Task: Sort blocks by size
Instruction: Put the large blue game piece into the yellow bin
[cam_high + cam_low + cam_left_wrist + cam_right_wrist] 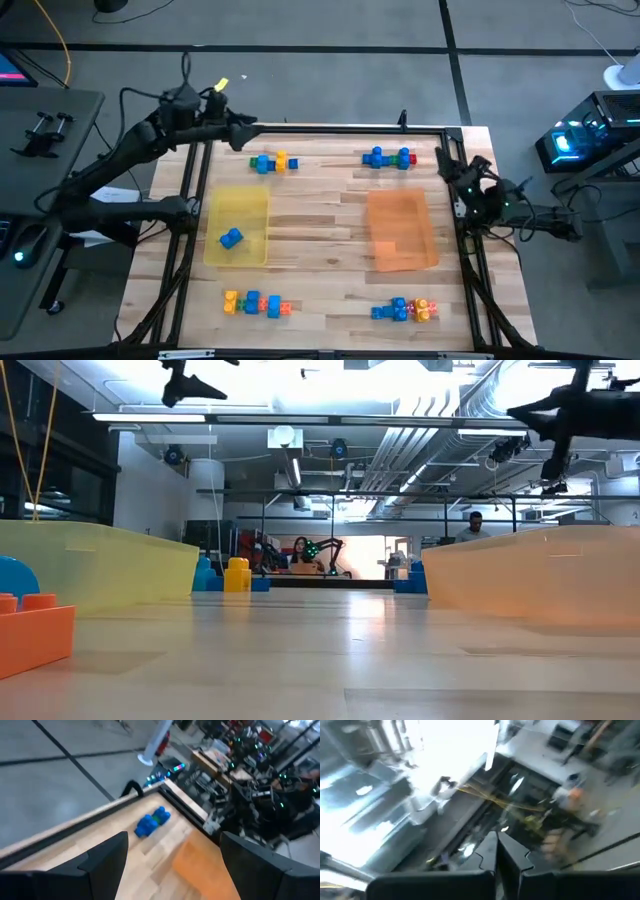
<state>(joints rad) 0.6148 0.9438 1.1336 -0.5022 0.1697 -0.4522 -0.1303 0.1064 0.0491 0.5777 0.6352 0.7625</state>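
High view. The blocks lay in four clusters on the tabletop [320, 225]: far left [272, 163], far right [388, 158], near left [257, 304], near right [405, 310]. One blue block [231, 238] sat alone inside the yellow tray [256, 205]; the orange tray [400, 215] held nothing visible. Left tool [246, 135] hung over the far left tabletop edge, just beside the far-left cluster. Right tool [447, 160] was moving at the right edge. Open wood lay between the trays; frame rails bounded both sides.

Low view. An orange block [36, 632] stood close at left, a yellow one [237, 574] far off. Judged light, rigid, smooth plastic; best pinched across flat side walls, not over studs. Tray walls rose on both sides, so drops needed clearance above the rims.

Left wrist view. Left tool [172, 860] stood wide and empty; blue and green blocks [152, 821] lay ahead near the tabletop corner.

Right wrist view. Right tool [501, 851] was closed, fingers touching, holding nothing.
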